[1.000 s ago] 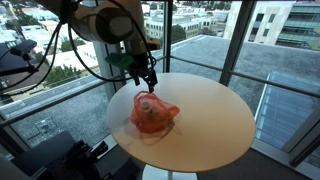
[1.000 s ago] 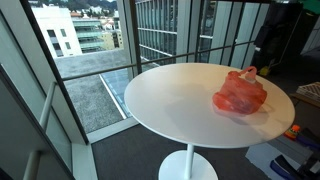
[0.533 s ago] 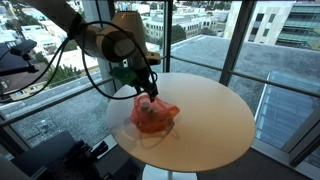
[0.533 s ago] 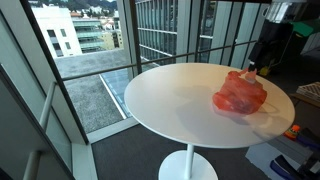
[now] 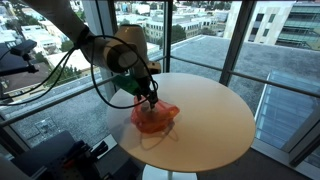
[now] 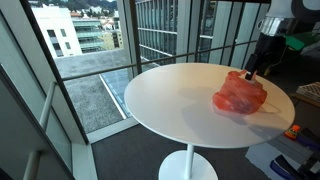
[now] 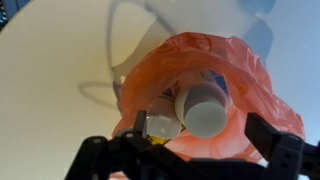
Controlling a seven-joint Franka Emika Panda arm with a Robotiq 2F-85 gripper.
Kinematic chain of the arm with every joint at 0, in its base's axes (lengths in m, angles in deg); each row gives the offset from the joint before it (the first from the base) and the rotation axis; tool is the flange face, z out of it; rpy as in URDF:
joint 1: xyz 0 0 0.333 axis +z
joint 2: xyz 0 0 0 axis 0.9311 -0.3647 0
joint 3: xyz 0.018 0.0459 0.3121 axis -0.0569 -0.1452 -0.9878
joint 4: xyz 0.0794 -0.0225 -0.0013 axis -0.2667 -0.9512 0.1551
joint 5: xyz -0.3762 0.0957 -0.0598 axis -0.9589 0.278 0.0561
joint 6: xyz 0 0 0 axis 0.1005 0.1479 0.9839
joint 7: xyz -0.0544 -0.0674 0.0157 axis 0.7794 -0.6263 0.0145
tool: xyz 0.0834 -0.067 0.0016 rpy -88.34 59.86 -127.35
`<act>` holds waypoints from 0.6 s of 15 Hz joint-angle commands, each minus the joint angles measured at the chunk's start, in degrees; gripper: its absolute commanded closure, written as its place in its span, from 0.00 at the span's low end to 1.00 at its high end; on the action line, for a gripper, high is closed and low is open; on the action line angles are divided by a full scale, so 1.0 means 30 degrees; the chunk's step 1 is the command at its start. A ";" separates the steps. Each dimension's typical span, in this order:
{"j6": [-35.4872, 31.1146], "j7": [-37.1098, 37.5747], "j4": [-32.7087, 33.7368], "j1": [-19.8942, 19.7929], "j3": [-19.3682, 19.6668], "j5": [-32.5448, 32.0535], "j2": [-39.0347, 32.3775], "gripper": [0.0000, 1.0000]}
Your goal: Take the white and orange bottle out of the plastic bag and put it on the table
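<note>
An orange-red plastic bag (image 5: 153, 117) lies on the round cream table (image 5: 215, 125); it also shows in the other exterior view (image 6: 240, 95) and fills the wrist view (image 7: 215, 80). Inside its open mouth I see a white bottle cap (image 7: 205, 112) and a smaller clear capped item (image 7: 160, 128) beside it. My gripper (image 7: 205, 140) hangs right above the bag's opening, fingers spread to either side of the white cap, touching nothing. In an exterior view the gripper (image 5: 149, 97) sits at the bag's top.
The table (image 6: 170, 100) stands beside floor-to-ceiling windows with a railing. Dark equipment stands at the table's left (image 5: 70, 155). Black cables loop from the arm (image 5: 100, 85).
The gripper has come down from above the table to the top of the bag. The bag has not moved.
</note>
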 commanded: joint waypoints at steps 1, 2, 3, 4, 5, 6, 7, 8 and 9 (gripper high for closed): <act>-0.0443 0.0328 0.0243 0.0098 0.0193 -0.0477 -0.0551 0.00; -0.0501 0.0331 0.0282 0.0108 0.0204 -0.0457 -0.0666 0.00; -0.0533 0.0376 0.0325 0.0124 0.0214 -0.0470 -0.0757 0.00; -0.0565 0.0408 0.0361 0.0142 0.0218 -0.0479 -0.0822 0.00; -0.0578 0.0427 0.0404 0.0161 0.0219 -0.0480 -0.0887 0.00; -0.0591 0.0429 0.0440 0.0178 0.0217 -0.0477 -0.0940 0.00; -0.0552 0.0401 0.0485 0.0193 0.0204 -0.0408 -0.0976 0.05; -0.0544 0.0398 0.0522 0.0212 0.0199 -0.0401 -0.1001 0.12; -0.0523 0.0392 0.0561 0.0230 0.0190 -0.0377 -0.1006 0.29</act>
